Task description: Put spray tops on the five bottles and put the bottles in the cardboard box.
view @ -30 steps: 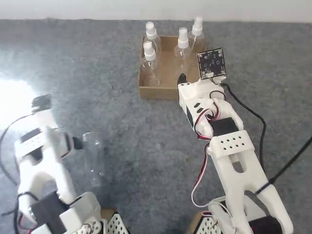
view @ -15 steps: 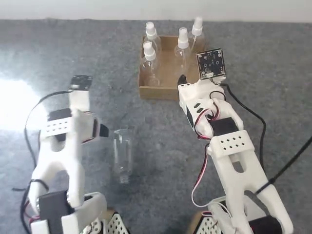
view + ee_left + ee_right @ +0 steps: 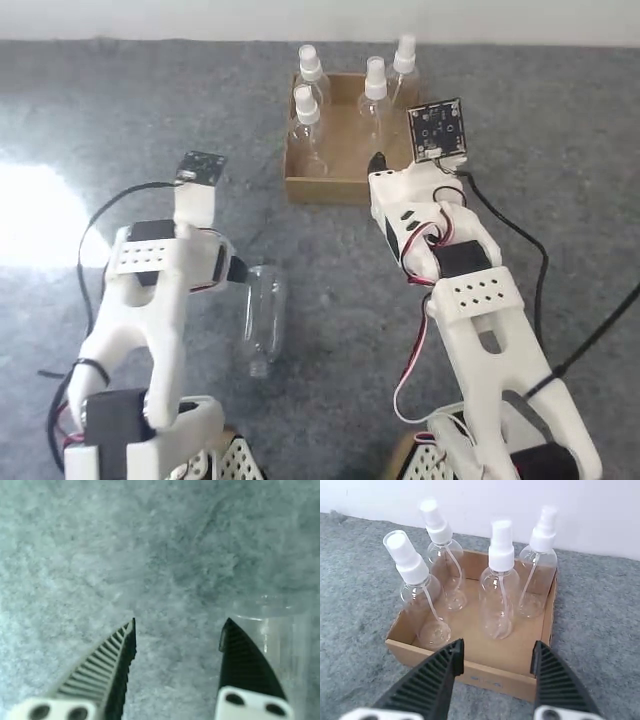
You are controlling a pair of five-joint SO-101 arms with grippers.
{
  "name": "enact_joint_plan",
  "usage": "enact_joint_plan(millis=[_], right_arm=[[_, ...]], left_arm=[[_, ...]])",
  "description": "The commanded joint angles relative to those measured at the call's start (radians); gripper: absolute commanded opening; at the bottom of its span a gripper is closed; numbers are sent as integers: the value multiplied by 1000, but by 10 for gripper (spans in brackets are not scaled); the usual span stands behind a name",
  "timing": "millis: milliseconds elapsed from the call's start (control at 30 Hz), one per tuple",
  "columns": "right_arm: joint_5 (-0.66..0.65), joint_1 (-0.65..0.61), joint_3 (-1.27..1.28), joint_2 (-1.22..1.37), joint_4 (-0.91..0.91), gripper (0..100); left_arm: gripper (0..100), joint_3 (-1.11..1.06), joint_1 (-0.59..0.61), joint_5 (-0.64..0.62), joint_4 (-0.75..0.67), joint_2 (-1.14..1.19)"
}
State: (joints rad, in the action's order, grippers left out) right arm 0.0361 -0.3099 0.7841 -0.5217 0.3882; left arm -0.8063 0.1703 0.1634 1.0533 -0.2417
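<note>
One risk: closing the spread left gripper (image 3: 180, 623) beside the bottle (image 3: 262, 318) at its 3 o'clock, rolling it away. Likewise spread apart: right gripper (image 3: 497, 644).

Grey felt table (image 3: 560, 120): cardboard box (image 3: 325, 188) far side, clear bottle (image 3: 262, 320) lying nearer.

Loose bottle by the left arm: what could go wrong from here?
The loose bottle sits outside the left gripper's open fingers, just beside one of them; closing now would likely miss it or knock it away. The box already holds four capped bottles, so squeezing in a fifth could tip them.
</note>
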Motion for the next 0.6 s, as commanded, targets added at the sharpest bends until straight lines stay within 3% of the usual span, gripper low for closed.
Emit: enact_joint_plan(millis=[0, 233, 367, 567], right_arm=[[0, 13, -12, -58, 8, 191], [0, 15, -12, -58, 10, 191], [0, 15, -12, -58, 10, 191], [-2, 16, -12, -58, 12, 191]], left_arm=[[250, 48, -69, -20, 5, -5], [250, 67, -242, -18, 5, -5], [250, 77, -315, 64, 12, -5], [250, 137, -279, 100, 63, -48]])
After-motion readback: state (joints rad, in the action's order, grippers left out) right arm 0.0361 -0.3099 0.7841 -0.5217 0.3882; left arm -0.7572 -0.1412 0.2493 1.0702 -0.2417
